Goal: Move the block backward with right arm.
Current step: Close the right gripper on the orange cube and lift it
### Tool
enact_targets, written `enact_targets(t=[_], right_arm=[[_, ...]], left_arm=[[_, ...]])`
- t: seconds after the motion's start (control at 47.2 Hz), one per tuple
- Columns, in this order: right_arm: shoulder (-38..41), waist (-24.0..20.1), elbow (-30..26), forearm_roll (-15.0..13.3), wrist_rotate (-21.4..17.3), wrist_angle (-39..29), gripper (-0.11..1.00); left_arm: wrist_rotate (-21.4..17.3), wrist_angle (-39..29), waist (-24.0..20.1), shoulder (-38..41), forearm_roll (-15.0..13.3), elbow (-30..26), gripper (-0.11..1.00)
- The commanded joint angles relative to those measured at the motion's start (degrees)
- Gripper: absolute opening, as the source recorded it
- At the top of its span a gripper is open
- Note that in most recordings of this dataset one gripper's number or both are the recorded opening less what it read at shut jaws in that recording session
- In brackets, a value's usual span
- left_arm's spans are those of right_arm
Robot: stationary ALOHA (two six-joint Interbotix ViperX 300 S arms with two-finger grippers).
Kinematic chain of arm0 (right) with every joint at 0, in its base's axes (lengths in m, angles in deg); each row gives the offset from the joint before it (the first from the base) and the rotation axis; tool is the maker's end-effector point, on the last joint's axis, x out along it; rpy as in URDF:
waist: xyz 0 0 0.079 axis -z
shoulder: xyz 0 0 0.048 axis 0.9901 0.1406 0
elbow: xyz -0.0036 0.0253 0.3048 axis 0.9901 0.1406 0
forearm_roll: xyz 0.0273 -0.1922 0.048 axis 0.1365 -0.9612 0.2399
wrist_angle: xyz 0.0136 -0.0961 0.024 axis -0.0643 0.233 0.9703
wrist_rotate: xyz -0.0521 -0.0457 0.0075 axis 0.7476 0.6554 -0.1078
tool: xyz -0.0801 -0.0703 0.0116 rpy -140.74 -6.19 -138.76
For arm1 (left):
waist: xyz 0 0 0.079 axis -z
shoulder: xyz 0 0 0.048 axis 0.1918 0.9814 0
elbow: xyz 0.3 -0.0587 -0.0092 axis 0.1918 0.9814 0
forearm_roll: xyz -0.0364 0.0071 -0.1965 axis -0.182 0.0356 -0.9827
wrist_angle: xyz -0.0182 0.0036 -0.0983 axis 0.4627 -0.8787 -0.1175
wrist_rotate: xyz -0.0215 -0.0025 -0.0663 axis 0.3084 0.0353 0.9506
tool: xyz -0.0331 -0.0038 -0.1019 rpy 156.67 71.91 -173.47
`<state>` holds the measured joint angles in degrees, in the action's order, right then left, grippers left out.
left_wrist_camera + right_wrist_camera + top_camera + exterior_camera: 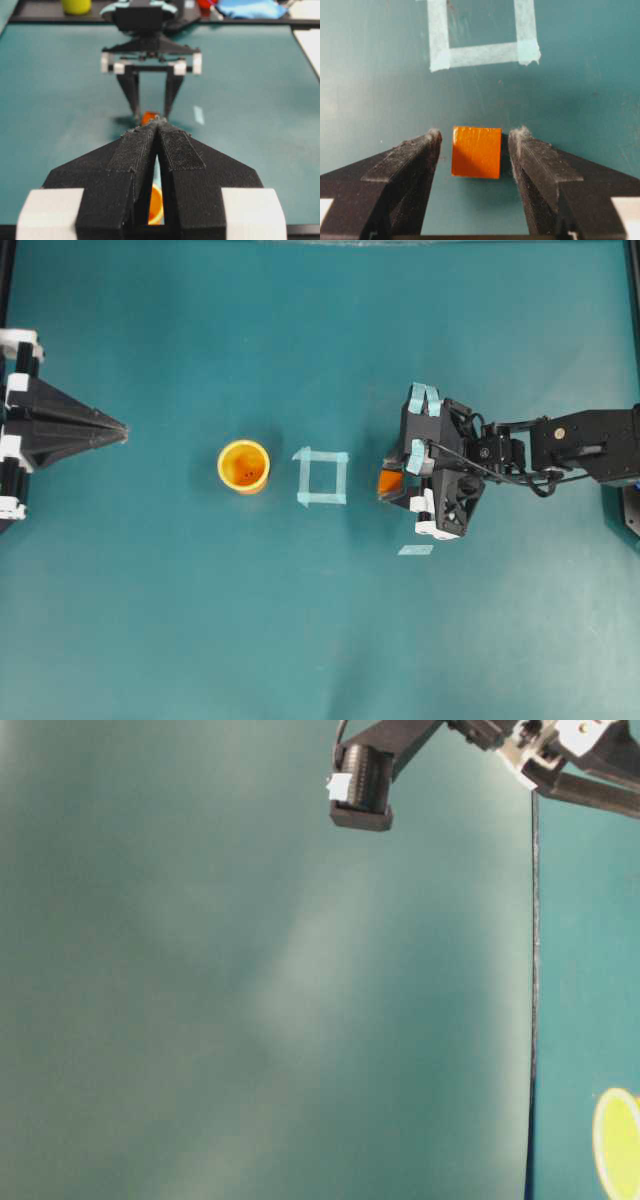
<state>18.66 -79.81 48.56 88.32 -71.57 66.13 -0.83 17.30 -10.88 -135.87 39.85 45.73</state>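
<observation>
Jaws standing wide apart, the right gripper (475,145) is straddling the block (476,151) (not yet touching) so closing will clamp it.

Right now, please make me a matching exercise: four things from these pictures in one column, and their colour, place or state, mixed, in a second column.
1. block
2. cup
3. tape square
4. left gripper

A. shut, at the table edge
B. between the open fingers of the right gripper
C. pale outline on the mat
D. round, orange-yellow

Pairs: 1-B, 2-D, 3-C, 4-A
</observation>
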Motion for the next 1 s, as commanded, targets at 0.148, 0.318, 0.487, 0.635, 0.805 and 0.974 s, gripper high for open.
enact_targets(t=[0.148, 0.318, 0.487, 0.635, 0.805, 0.974], right_arm=[[0.35, -0.18, -0.88, 0.18, -0.35, 0.62, 0.60], [0.44, -0.18, -0.97, 0.18, -0.35, 0.53, 0.57], [0.18, -0.18, -1.05, 0.18, -0.62, 0.09, 0.43], [-1.58, -0.18, -1.76, 0.18, -2.11, -1.32, 0.41], [-4.92, -0.18, -2.81, 0.26, -2.29, -6.68, 0.41], [-8.35, -0.09, -5.10, 0.18, -2.29, -13.97, 0.41]], left_arm=[[0.09, 0.26, 0.09, 0.44, 0.09, -1.67, 0.00], [0.09, -0.79, 0.09, 0.35, 0.09, -1.76, 0.00], [0.09, -1.49, 0.09, 0.44, 0.09, -1.76, 0.00], [0.00, -1.49, 0.09, 0.35, 0.09, -1.76, 0.00], [0.00, -1.49, 0.09, 0.44, 0.09, -1.76, 0.00], [0.00, -1.49, 0.09, 0.44, 0.09, -1.76, 0.00]])
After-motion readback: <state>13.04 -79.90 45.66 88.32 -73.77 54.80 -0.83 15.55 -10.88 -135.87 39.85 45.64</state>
